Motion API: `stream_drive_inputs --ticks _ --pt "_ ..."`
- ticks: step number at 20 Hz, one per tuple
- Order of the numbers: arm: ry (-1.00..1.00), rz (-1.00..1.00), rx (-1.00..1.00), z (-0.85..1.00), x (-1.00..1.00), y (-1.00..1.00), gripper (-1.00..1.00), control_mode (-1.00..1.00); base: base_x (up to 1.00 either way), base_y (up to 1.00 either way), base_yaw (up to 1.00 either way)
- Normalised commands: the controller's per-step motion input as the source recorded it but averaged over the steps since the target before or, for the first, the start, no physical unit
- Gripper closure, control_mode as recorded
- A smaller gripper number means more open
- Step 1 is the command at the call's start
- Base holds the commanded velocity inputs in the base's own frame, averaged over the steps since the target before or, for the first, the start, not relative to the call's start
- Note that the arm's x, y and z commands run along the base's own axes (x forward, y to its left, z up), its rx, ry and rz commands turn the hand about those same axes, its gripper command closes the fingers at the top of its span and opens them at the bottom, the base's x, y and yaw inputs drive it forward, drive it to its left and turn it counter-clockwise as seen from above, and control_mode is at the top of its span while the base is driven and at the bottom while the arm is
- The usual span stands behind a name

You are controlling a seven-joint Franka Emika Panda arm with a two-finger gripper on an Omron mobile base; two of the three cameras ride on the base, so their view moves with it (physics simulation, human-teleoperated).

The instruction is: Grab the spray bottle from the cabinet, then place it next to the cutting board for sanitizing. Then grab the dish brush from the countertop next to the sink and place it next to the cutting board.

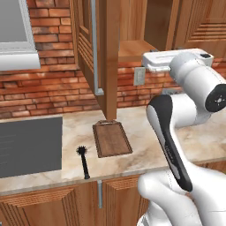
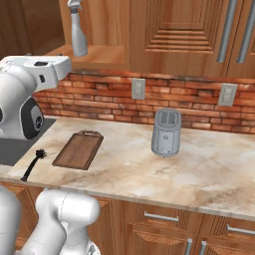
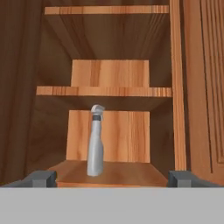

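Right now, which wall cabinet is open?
The cabinet holding the spray bottle, above the cutting board. Its door is swung out, shelf exposed; the cabinet doors to its right are shut.

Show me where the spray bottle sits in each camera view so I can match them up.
Left base view: I cannot make it out; the open cabinet door and the arm stand before the shelf.
Right base view: spray bottle at top left, upright on the lowest shelf.
Hand view: centre, upright on the lowest shelf, between the fingertips.
Shared landmark: the cutting board.
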Motion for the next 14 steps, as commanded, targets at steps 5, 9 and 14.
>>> stream_drive_inputs --ticks 5,9,14 --pt "0.0 0.09 0.05 0.23 0.06 0.01 -1.0 -1.0 0.0 0.0 0.0" --pt "0.0 0.08 0.01 0.24 0.2 0.01 -1.0 -1.0 0.0 0.0 0.0" --pt "0.0 0.02 0.0 0.12 0.27 0.01 -1.0 -1.0 0.0 0.0 0.0"
